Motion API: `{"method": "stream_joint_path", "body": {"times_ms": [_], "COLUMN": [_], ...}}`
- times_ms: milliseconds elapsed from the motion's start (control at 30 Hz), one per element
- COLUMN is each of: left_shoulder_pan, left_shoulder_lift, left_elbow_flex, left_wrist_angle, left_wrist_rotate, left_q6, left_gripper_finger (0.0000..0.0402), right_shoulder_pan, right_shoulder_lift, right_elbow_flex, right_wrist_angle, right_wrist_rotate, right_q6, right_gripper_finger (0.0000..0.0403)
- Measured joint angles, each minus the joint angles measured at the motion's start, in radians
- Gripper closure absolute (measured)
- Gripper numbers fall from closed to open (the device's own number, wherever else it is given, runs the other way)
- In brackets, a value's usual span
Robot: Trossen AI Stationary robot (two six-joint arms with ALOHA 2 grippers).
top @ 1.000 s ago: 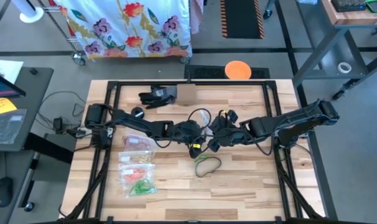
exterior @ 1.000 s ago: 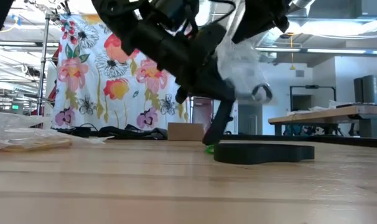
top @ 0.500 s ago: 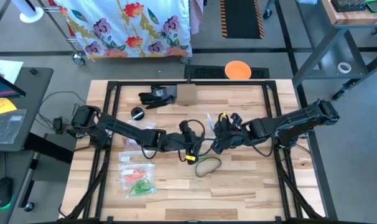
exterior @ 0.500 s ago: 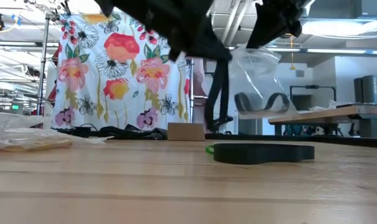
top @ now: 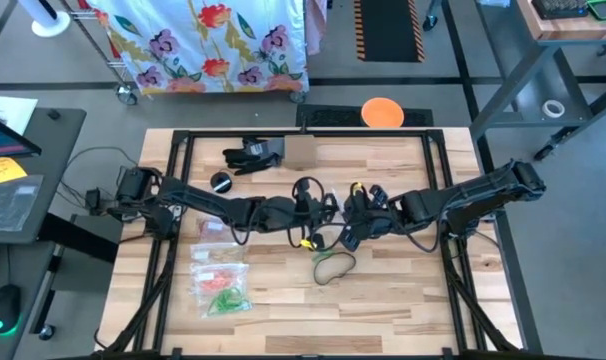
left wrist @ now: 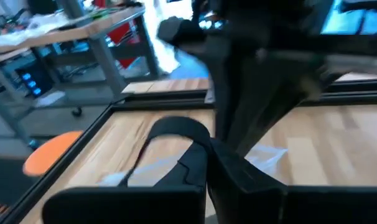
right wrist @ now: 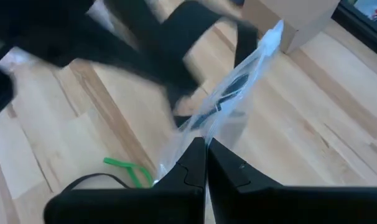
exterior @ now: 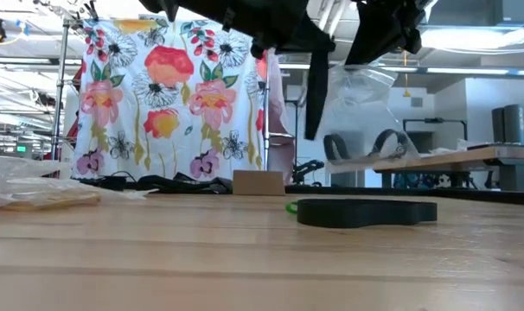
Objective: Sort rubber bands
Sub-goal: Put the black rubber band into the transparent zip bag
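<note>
Thin green rubber band (right wrist: 127,169); limp, flat on wood.

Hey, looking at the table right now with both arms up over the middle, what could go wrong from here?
1. The right gripper pinches only the edge of a clear plastic bag hanging above the table; it could slip out.
2. The left gripper, shut, sits very close to the right one; the arms might bump.
3. A dark rubber band and a green one lie loose on the wood and could be scattered if the bag swings low.
</note>
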Motion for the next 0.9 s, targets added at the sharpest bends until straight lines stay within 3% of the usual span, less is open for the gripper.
{"method": "stream_joint_path", "body": {"times_ms": [533, 900], "left_shoulder_pan": [0.03, 0.024], "left_shoulder_lift": [0.033, 0.051], "left_elbow_flex": [0.002, 0.001], "left_wrist_angle": [-0.002, -0.032], "left_wrist_rotate": [0.039, 0.001], "left_q6": [-0.016, -0.06], "left_gripper_finger": [0.0401, 0.0401], "right_shoulder_pan": [-0.016, -0.016], "right_shoulder_lift": [0.001, 0.0], "right_elbow_flex": [-0.002, -0.002], "right_wrist_angle": [0.082, 0.091], "right_wrist_rotate": [-0.017, -0.01], "right_q6": [-0.019, -0.019], "right_gripper_finger": [0.0403, 0.0403]}}
